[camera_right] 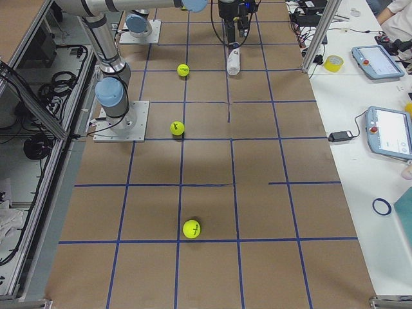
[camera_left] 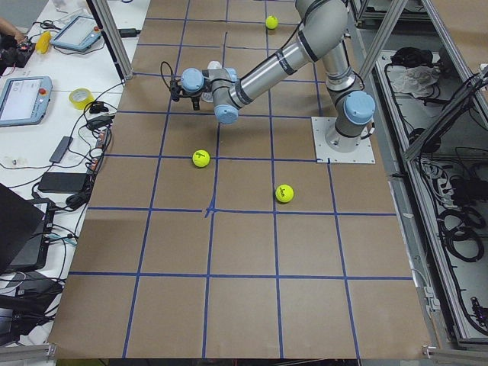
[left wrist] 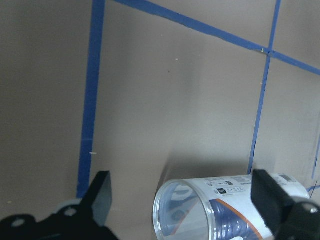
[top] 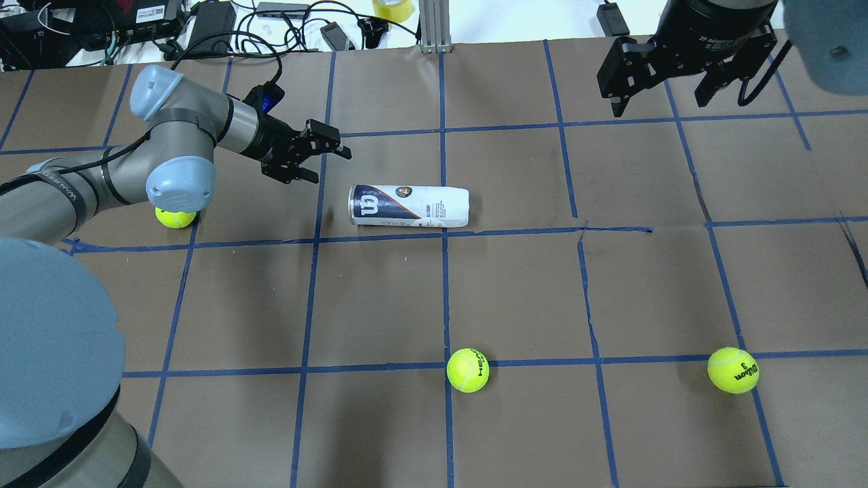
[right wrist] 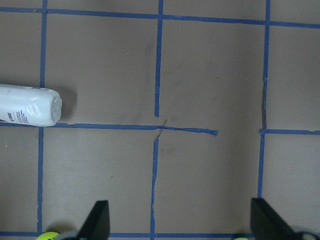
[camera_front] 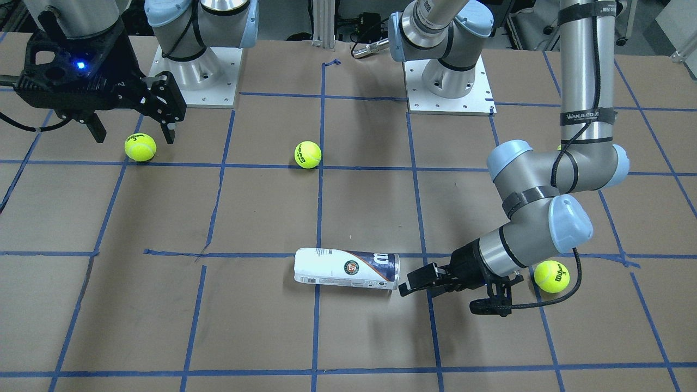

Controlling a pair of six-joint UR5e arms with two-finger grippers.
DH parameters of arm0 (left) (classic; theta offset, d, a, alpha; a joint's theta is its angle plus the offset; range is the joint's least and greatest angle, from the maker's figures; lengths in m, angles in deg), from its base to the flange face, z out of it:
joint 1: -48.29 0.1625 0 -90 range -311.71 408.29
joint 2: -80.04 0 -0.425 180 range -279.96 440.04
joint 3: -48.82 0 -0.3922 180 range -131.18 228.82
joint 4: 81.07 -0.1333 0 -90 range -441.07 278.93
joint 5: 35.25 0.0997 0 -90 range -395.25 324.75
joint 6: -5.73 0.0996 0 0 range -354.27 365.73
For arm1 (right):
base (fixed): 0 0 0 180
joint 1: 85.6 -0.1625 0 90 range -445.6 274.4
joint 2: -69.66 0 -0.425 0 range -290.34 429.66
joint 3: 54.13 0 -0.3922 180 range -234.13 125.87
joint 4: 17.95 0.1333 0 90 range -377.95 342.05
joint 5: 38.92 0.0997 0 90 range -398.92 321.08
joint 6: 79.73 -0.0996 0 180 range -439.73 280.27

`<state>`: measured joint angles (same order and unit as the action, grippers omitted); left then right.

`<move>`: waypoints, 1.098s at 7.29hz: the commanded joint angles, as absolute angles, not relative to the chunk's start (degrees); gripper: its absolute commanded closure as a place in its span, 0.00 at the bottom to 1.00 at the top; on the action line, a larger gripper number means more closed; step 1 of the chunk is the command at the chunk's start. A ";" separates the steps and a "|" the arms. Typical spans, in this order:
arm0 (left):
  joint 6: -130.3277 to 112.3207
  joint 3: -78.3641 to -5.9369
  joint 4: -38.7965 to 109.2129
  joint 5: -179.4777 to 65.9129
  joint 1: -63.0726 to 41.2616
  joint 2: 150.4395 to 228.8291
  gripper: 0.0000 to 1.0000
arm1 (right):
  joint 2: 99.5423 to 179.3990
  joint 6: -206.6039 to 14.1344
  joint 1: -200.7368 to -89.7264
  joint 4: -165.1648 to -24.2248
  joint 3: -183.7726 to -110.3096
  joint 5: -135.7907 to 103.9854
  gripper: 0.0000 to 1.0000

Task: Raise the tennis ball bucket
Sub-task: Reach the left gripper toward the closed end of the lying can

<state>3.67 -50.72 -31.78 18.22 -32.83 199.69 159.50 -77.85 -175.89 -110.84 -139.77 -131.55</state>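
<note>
Counts: 1 tennis ball bucket (top: 409, 206), 5 tennis balls, 2 grippers.

Bucket: on its side on the tabletop (top: 515, 291). It lies along a blue tape line (top: 529, 231), just on the operators' side of it. The white end lies over a tape crossing. The navy "W" end with the rim faces my left gripper (top: 333, 169).

Left gripper: released, spread wide, low, aimed at the rimmed end. It's near the bucket. Overhead shows a gap, so no contact. In my wrist view the rim sits between my two fingers, ahead of them.

Right gripper (top: 661, 103): also released and spread wide, hanging high, well apart from the bucket.

Balls:
- elbow ball (top: 175, 217), partly hidden by my left elbow from overhead
- base-side ball (camera_left: 284, 193), nearer my left base
- centre ball (top: 468, 370)
- right ball (top: 733, 370)
- end ball (camera_right: 191, 228), toward the tabletop's right end, seen only in the right side view

Room: bare brown paper on every side of the bucket. The nearest ball is the centre ball, well apart. The operator-side edge (top: 502, 46) lies beyond the bucket, with cables (top: 271, 20) just past it.
</note>
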 commanded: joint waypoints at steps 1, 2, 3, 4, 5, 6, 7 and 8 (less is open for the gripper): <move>0.46 -50.67 -31.59 17.67 -35.99 200.09 0.00 | 159.49 -78.94 -175.95 -111.02 -139.83 -131.39 0.00; 0.98 -50.85 -31.33 14.53 -36.00 199.84 0.00 | 159.40 -79.81 -175.86 -110.76 -139.91 -131.39 0.00; 0.20 -51.11 -31.06 13.02 -36.08 200.01 0.00 | 159.49 -80.60 -175.86 -110.41 -139.92 -131.47 0.00; 0.28 -51.55 -31.06 13.52 -36.08 199.92 0.00 | 159.66 -81.05 -175.86 -110.41 -139.92 -131.47 0.00; 0.36 -52.16 -30.97 13.70 -36.08 199.92 0.00 | 159.66 -83.58 -175.95 -110.23 -139.92 -131.47 0.00; 0.63 -52.78 -30.97 13.79 -36.08 199.92 0.00 | 159.66 -84.04 -175.95 -110.23 -139.92 -131.39 0.00; 0.46 -52.87 -30.89 14.58 -36.08 200.01 0.00 | 159.49 -84.04 -175.95 -110.23 -139.92 -131.39 0.00; 0.19 -53.48 -30.71 14.58 -36.26 200.01 0.00 | 159.40 -84.04 -175.95 -110.23 -139.92 -131.30 0.00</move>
<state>0.42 -52.90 -30.87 14.30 -36.15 199.98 159.53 -83.88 -175.94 -110.24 -139.91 -131.38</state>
